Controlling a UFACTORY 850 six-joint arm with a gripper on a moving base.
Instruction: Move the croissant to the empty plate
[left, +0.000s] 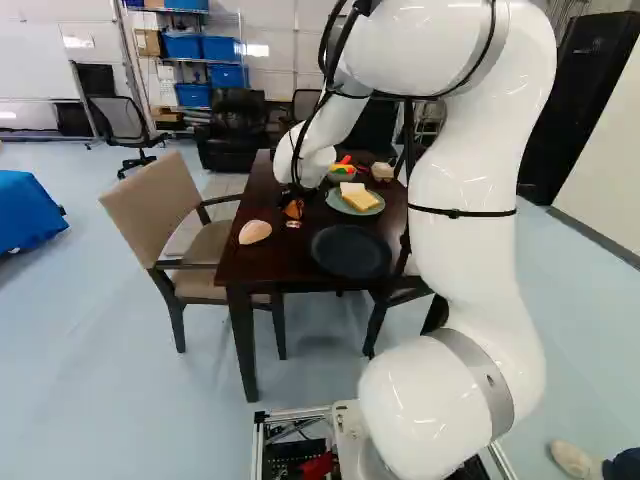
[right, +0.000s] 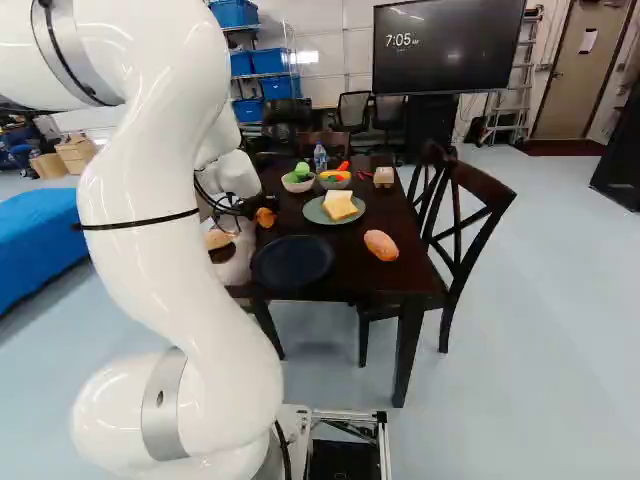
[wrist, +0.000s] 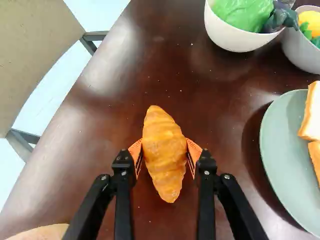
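Golden-orange and ridged, the toy croissant sits between the two fingers of the white arm's black gripper, whose orange pads press on it from opposite sides. The fingers stand apart by the croissant's width, gripping it around its middle, with one tapered end pointing ahead of the gripper and the other back between the fingers. It is at the dark brown wooden table, between the pale green round plate and the table's edge beside the beige upholstered chair, touching neither; whether its underside meets the wood cannot be told. Bare and round, the dark blue plate lies near the croissant, nearer the arm's base, with the croissant off it. Pale bread slices with brown crusts rest on the green plate. Beyond that plate stand a white bowl of green toy food and a second pale bowl with yellow and green pieces. One tan oval roll lies near the chair; another, more orange roll lies at the table's opposite side.
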